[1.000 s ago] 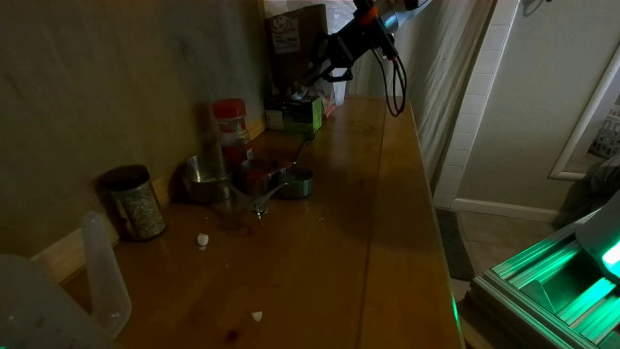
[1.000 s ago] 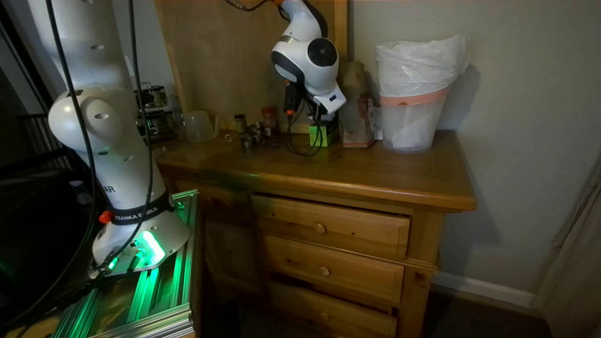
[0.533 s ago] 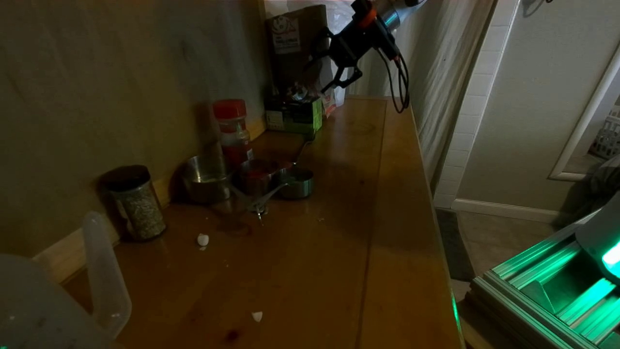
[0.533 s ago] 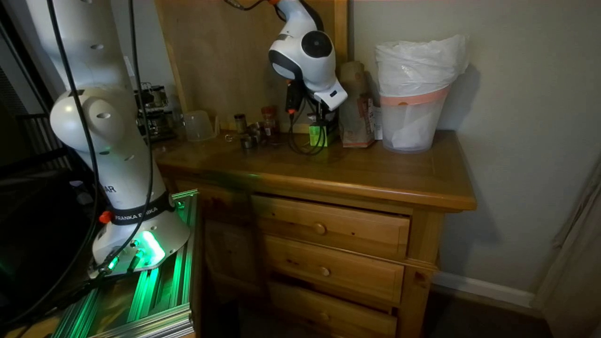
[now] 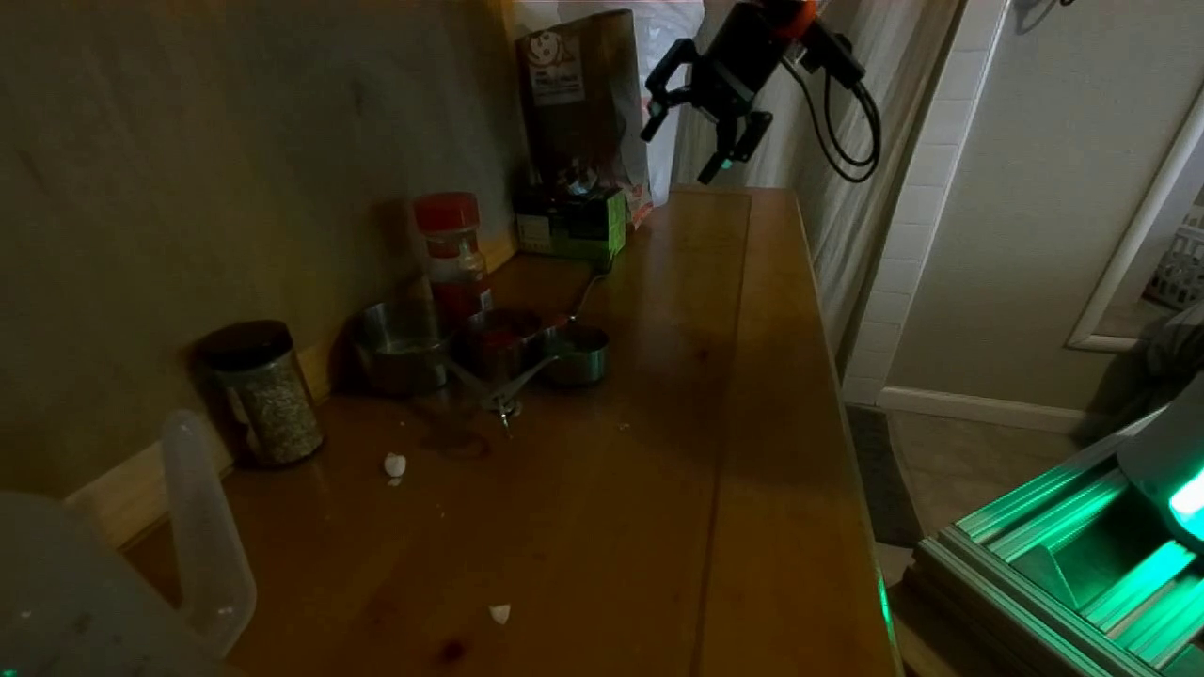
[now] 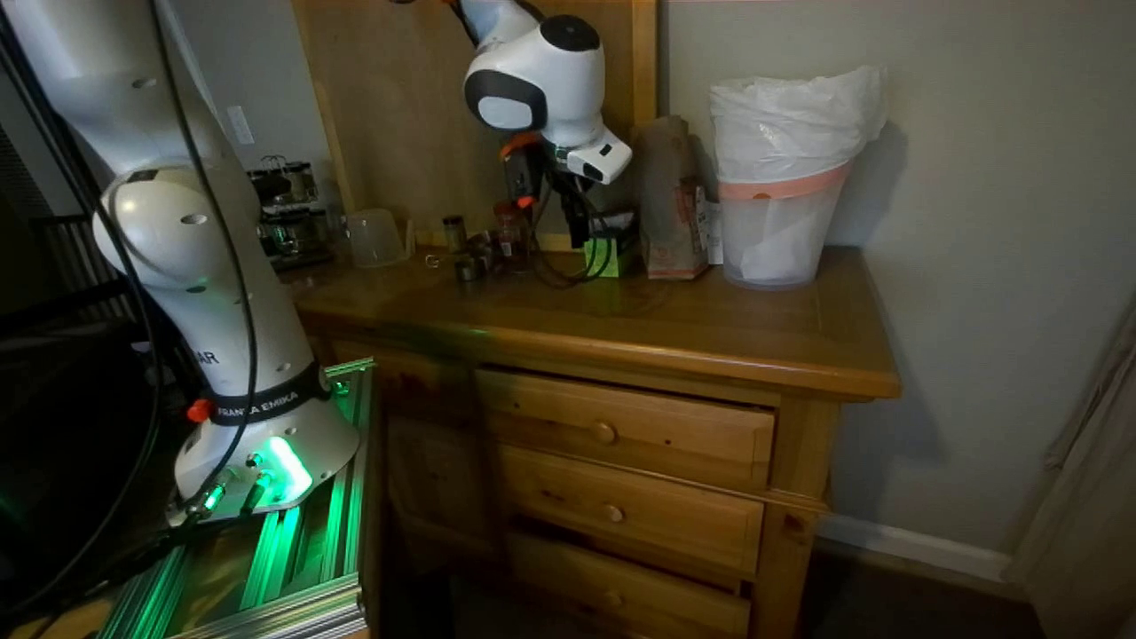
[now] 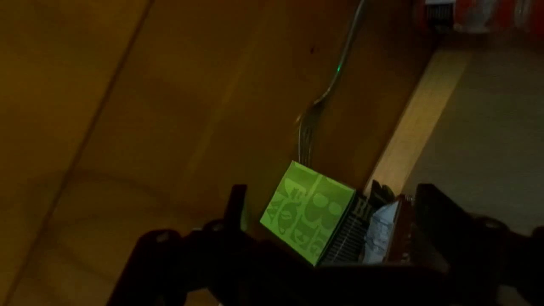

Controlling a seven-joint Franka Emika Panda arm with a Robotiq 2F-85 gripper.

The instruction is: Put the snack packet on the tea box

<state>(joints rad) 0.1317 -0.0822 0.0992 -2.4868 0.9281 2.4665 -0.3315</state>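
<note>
In an exterior view, the black band (image 6: 275, 402) round the base of the white robot arm (image 6: 226, 333) reads FRANKA EMIKA. In the wrist view, the green-and-black cardboard tea box (image 7: 307, 214) shows the letters BI on its dark side; the large pale lettering on its green end cannot be made out in full. The pale label (image 5: 555, 70) on the tall brown paper bag (image 5: 583, 113) beside it is too blurred to read.

Near the back edge of the glossy wooden worktop (image 5: 640, 527) stand one tea box, one paper bag, three round steel cups (image 5: 494, 348), two jars (a black-lidded glass jar (image 5: 263, 400) and a red-lidded clear jar (image 5: 454, 263)) and one translucent plastic jug (image 6: 373, 238). One steel fork (image 7: 338, 69) lies with its tines by the box's green end, and one white-lined plastic bin (image 6: 785, 188) stands near the back corner past the bag.

The one small, flat, reddish-brown snack packet (image 7: 384, 231), with a silvery face, rests on top of the tea box near the back edge; its exact tilt cannot be told. The black two-fingered claw (image 5: 677, 157) hangs above the worktop, apart from the packet and toward the front edge, its fingers spread wide.
</note>
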